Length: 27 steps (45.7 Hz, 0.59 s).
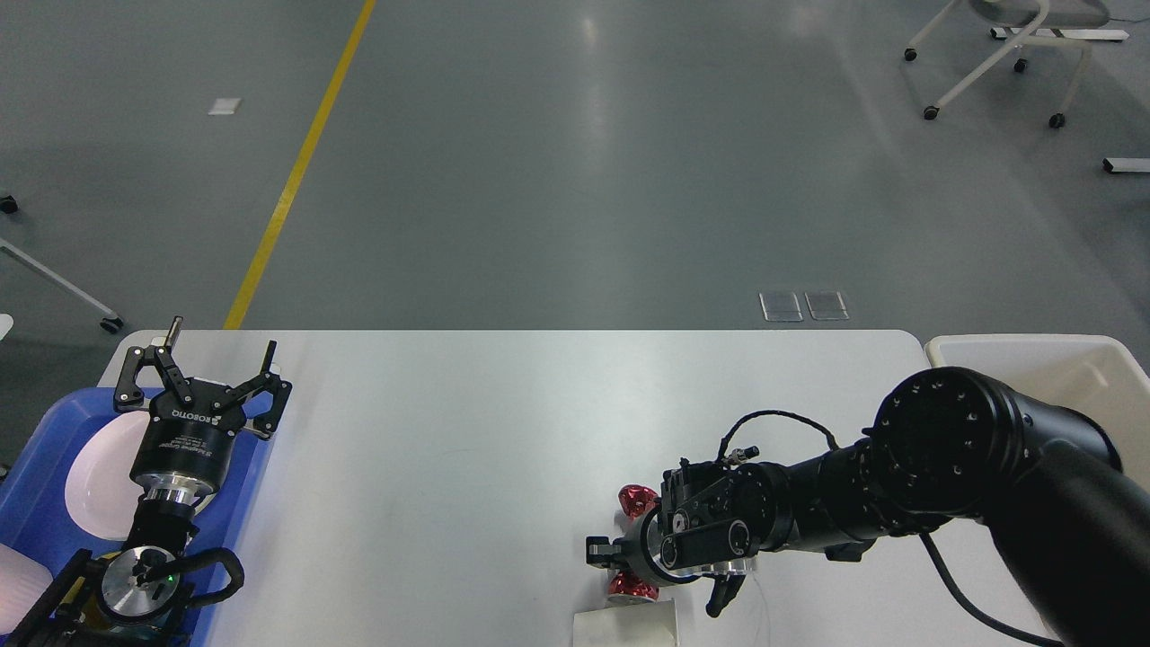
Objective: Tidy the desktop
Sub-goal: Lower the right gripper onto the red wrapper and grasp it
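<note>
Right gripper (pixel 620 562) at 5 o'clock on the surface (pixel 503 431), clamped on a red foil wrapper (pixel 636 500) next to a white card (pixel 626 625). Left gripper (pixel 202 359) spread wide, idle over the blue tray (pixel 40 530) at 8 o'clock. Step looks like wrapper pickup. Next is probably lift and carry to the cream bin (pixel 1033 355) at 3 o'clock.
</note>
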Available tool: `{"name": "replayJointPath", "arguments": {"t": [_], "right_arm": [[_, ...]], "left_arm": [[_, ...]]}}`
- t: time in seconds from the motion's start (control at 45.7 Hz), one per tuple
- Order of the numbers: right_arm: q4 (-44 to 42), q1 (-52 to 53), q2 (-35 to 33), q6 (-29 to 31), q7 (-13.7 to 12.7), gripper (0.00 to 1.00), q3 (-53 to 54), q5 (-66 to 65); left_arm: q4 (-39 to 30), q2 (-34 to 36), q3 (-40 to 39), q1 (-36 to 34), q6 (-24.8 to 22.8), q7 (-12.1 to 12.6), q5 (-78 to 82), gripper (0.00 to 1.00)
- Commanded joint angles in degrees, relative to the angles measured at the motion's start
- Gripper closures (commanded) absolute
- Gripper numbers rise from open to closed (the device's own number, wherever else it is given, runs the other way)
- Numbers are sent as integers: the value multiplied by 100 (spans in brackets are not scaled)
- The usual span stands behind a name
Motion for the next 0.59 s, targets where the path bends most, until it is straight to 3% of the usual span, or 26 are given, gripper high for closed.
{"name": "replayJointPath", "arguments": {"t": [0.0, 0.219, 0.569], "right_arm": [[0, 35, -22, -27, -14, 100, -5, 211], [27, 185, -31, -141, -5, 100, -5, 1240], [71, 360, -92, -185, -5, 100, -13, 1284]], "left_arm": [[0, 0, 0, 0, 0, 0, 0, 4], [0, 0, 0, 0, 0, 0, 0, 4], [0, 0, 0, 0, 0, 0, 0, 4]]}}
